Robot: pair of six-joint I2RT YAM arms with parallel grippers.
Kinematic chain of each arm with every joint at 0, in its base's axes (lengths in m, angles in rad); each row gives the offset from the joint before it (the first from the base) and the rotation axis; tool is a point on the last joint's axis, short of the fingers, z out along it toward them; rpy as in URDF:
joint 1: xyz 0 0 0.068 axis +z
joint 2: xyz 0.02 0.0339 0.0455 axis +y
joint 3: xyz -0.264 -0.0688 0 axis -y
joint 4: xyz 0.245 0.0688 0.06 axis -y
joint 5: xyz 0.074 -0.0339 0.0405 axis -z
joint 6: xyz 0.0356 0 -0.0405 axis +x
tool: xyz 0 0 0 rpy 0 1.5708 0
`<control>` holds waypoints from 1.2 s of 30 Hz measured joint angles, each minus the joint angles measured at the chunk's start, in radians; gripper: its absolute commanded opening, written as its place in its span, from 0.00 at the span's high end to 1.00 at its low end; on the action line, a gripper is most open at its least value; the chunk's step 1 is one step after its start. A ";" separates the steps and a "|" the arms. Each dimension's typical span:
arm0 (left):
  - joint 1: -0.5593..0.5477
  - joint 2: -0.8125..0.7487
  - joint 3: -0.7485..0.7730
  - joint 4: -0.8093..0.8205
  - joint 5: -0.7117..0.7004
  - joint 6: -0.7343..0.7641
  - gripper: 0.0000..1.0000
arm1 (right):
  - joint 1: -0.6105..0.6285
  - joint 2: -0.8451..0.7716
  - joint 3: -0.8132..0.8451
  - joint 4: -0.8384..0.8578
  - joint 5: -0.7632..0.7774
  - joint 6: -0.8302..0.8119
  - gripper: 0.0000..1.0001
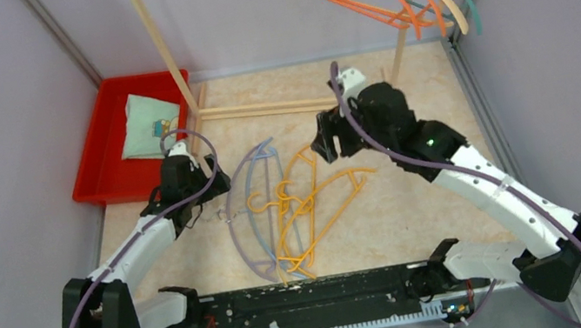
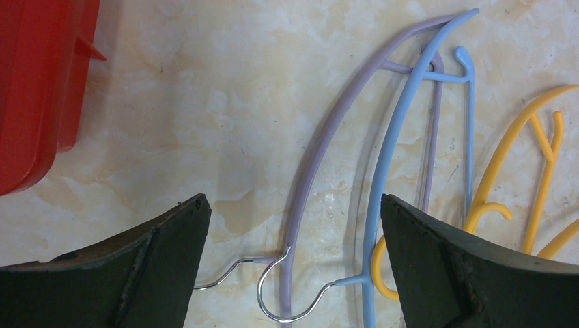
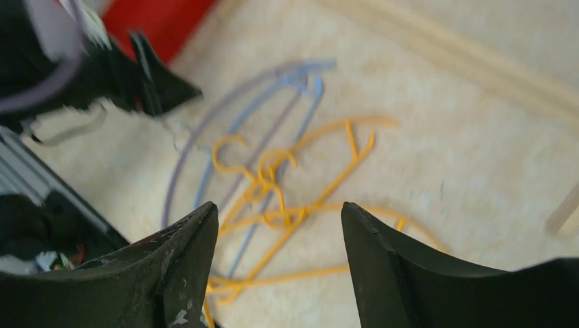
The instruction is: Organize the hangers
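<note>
Orange hangers [image 1: 409, 17] hang — overhead only (aloft).

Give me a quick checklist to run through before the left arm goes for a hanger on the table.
1. Left hand open and empty: ok.
2. Left hand over a hanger: ok, the lavender hanger lies between its fingers.
3. Lavender hanger free of others: not ok, the light blue hanger crosses it.
4. Right hand empty: ok, open above the yellow hangers.
5. Yellow hangers separated: not ok, tangled together.
6. Room on the rack: cannot tell, its rail is out of frame.
</note>
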 measured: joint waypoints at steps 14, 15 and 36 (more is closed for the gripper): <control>-0.087 -0.124 0.019 -0.074 0.278 0.002 0.23 | 0.038 -0.005 -0.445 0.009 0.044 0.336 0.36; -0.116 -0.147 0.021 -0.088 0.309 0.006 0.27 | 0.038 -0.006 -0.445 0.015 0.056 0.348 0.36; -0.566 -0.060 -0.137 -0.134 0.359 -0.102 0.43 | 0.038 -0.085 -0.455 0.014 0.164 0.468 0.38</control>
